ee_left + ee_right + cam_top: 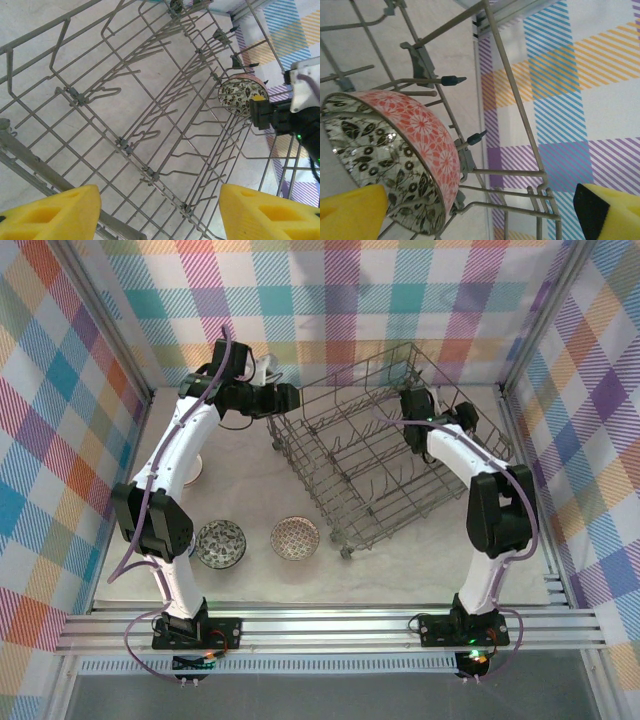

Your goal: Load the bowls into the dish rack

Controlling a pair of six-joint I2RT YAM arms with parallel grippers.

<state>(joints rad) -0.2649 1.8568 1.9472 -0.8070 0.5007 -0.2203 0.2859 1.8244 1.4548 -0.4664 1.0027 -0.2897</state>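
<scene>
The grey wire dish rack (372, 455) stands mid-table, angled. One bowl (395, 150), orange-flowered outside and dark-leaved inside, stands on edge among the tines by the rack's far right wall, also seen as the bowl (241, 92). My right gripper (480, 215) is open just behind it, its left finger (350, 212) beside the rim and nothing clamped. My left gripper (160, 212) hovers open over the rack's left back corner, the left gripper (290, 400) holding nothing. On the table sit a dark speckled bowl (221, 543) and a red-patterned bowl (295, 537).
A white bowl (195, 473) sits partly hidden behind the left arm's forearm. A pale camera mount sits on the arm behind the left gripper. Plaid walls close in three sides; the rack's tall gridded sides (515, 75) surround the right gripper.
</scene>
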